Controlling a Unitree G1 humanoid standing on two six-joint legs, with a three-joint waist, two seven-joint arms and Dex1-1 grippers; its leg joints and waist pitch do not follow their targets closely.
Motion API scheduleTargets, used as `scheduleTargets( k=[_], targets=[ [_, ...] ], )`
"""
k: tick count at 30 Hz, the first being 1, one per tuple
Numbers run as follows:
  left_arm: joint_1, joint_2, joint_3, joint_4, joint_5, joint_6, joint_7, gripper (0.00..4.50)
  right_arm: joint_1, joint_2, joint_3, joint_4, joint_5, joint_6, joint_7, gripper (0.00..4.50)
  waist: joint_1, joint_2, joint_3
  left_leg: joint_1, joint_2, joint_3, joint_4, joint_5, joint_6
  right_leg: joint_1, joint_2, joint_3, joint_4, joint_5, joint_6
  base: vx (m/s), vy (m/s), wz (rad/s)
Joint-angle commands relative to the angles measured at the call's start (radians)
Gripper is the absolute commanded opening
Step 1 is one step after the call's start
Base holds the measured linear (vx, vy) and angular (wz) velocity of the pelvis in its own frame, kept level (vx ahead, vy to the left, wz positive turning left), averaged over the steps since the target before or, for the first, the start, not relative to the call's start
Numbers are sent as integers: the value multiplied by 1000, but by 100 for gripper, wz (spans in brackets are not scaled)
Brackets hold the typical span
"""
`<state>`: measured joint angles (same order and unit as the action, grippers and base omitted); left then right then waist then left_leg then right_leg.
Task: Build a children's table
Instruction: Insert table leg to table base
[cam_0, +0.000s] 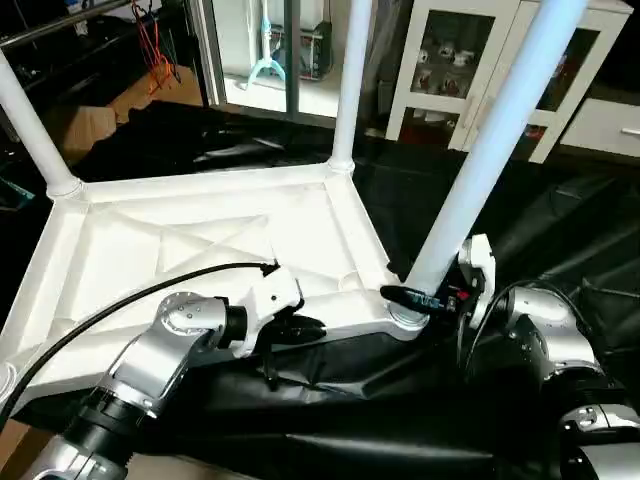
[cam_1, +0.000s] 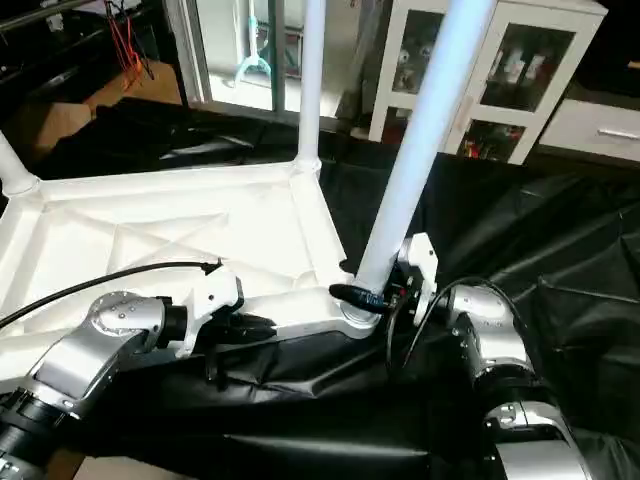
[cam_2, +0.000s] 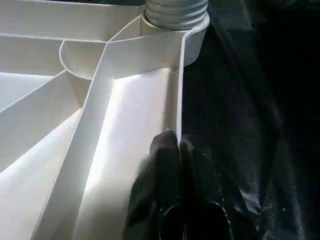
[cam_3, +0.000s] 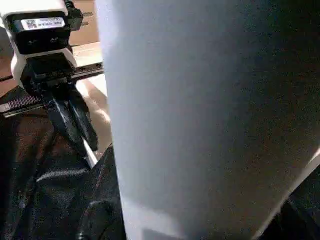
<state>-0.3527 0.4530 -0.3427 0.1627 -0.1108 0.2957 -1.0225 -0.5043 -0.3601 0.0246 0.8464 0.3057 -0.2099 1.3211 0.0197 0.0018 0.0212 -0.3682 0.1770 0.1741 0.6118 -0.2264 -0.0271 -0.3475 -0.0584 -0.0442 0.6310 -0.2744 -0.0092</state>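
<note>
tabletop: light, stiff, slick plastic, best held by rim | left claw: clamped on tabletop's thin edge wall | right claw: clamped around near leg base, at socket

Black sheet on floor, white glass-door cabinet behind, cardboard far left.

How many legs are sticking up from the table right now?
3. One leg stands in the near corner by the right gripper, one at the far corner, one at the far left corner. The near-left corner is hidden behind the robot's arm.
</note>
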Motion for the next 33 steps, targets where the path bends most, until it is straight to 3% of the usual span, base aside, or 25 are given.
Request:
scheduleTargets(
  k=[1,9,12,15,18,19,20,22,23,24,26,29,33],
  targets=[
    [-24,49,76,37,24,-7,50,0,119,-31,60,132,-107,26,28,196,-4,5,-31,15,71,-20,-74,-20,121,23,-88,44,-58,200,-316,0,0,0],
    [-29,47,68,48,24,-1,52,0,140,13,42,136,-94,-34,-38,196,-4,11,-30,17,72,-21,-79,-48,106,21,-87,44,-61,197,-312,0,0,0],
    [-31,41,68,49,22,18,60,0,138,29,22,144,-86,-50,-93,196,-8,12,-27,20,72,-22,-88,-106,73,20,-87,45,-67,141,-310,0,0,0],
    [-31,8,70,43,9,84,94,0,124,71,-22,174,-91,-48,-320,196,-20,16,-22,20,72,-24,-99,-164,27,17,-87,47,-72,75,-307,0,0,0],
    [-32,-71,72,21,-3,196,181,0,107,117,-18,208,-153,-26,-616,196,-34,19,-9,24,71,-28,-113,-312,-43,9,-85,48,-88,-123,-275,0,0,0],
    [-36,-111,79,21,-2,239,233,0,101,134,-13,218,-177,-11,-714,196,-42,22,-6,31,70,-28,-115,-379,-79,1,-86,51,-94,-207,-255,0,0,0],
    [-47,-184,107,40,12,284,349,0,92,163,-18,233,-187,14,-835,196,-49,16,-7,33,67,-33,-115,-422,-95,-2,-86,52,-101,-269,-231,0,0,0],
    [-71,-308,164,87,30,310,552,0,74,212,-31,259,-205,54,-1067,196,-50,15,-8,35,63,-35,-112,-417,-96,-8,-87,55,-109,-293,-212,0,0,0],
    [-89,-367,180,119,42,283,643,0,65,244,-39,270,-207,62,-1165,196,-47,6,-10,38,60,-30,-109,-403,-87,-12,-85,57,-114,-284,-202,0,0,0],
    [-106,-415,186,147,48,254,704,0,59,274,-42,275,-212,61,-1241,196,-49,3,-9,38,61,-27,-109,-399,-80,-15,-86,60,-116,-287,-198,0,0,0],
    [-125,-460,181,169,60,233,757,0,53,308,-41,277,-218,61,-1299,195,-36,7,-12,50,58,-23,-106,-405,-64,-22,-83,60,-126,-287,-167,0,0,0],
    [-137,-490,162,160,64,251,748,0,47,347,-22,263,-236,57,-1299,195,-36,6,-17,25,60,-26,-113,-339,-39,-6,-82,58,-117,-196,-148,0,0,0],
    [-133,-484,157,143,69,288,724,0,38,358,-38,269,-225,42,-1311,195,-36,6,-17,18,59,-24,-113,-307,-20,-1,-84,58,-116,-160,-154,0,0,0]
  ],
)
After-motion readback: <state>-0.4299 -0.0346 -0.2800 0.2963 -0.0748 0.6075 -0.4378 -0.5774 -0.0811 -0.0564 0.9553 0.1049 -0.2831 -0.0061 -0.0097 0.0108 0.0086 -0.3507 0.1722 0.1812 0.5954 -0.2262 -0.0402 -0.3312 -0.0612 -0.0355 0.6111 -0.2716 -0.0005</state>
